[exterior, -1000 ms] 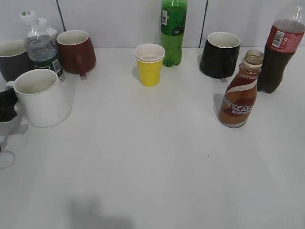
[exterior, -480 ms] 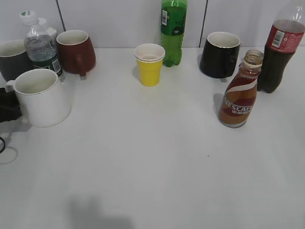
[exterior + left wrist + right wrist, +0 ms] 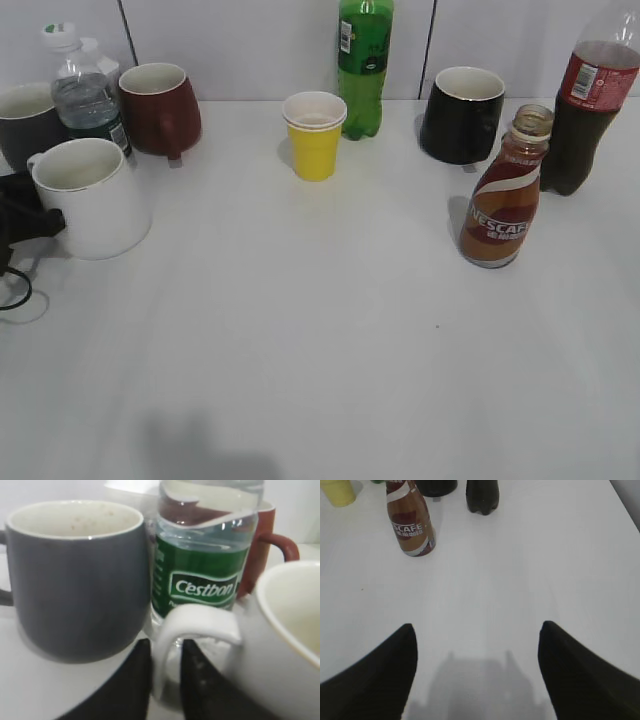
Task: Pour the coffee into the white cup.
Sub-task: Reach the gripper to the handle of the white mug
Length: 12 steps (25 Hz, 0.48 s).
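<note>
The white cup point(image 3: 92, 198) is at the left of the table, standing upright on it; it also shows in the left wrist view point(image 3: 285, 645). My left gripper point(image 3: 22, 215) point(image 3: 166, 650) is shut on its handle, one black finger on each side. The coffee bottle point(image 3: 503, 192) stands uncapped at the right, and shows in the right wrist view point(image 3: 411, 525) far ahead to the left. My right gripper point(image 3: 477, 632) is open and empty above bare table, out of the exterior view.
A dark grey mug point(image 3: 28, 122), a water bottle point(image 3: 88, 98) and a dark red mug point(image 3: 160, 108) crowd behind the white cup. A yellow paper cup point(image 3: 314, 134), a green bottle point(image 3: 363, 60), a black mug point(image 3: 460, 113) and a cola bottle point(image 3: 588, 100) line the back.
My left gripper has closed on the white cup's handle and the cup has shifted slightly back. The coffee bottle has not moved.
</note>
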Tool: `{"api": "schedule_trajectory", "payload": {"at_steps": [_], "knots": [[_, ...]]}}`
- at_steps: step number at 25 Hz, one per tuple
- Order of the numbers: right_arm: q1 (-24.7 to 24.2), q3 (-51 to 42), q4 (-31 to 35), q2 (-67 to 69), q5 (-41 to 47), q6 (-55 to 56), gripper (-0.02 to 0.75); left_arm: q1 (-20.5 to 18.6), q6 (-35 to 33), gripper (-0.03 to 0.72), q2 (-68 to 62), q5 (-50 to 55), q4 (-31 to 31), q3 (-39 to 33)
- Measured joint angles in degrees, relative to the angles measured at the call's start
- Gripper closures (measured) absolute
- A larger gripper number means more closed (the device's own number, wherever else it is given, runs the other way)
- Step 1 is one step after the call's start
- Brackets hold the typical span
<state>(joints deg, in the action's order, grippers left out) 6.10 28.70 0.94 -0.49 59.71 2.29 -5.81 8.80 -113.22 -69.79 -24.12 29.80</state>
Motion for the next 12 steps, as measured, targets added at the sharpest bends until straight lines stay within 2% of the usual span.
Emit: {"api": "schedule_trajectory", "payload": {"at_steps": [3, 12], "knots": [[0.0, 0.0, 0.0, 0.0, 0.0, 0.0, 0.150, 0.0, 0.1, 0.631, 0.0, -0.4, -1.5, 0.1], [0.0, 0.0, 0.0, 0.0, 0.0, 0.0, 0.150, 0.0, 0.0, 0.633, 0.1, -0.8, -2.3, -0.5]]}}
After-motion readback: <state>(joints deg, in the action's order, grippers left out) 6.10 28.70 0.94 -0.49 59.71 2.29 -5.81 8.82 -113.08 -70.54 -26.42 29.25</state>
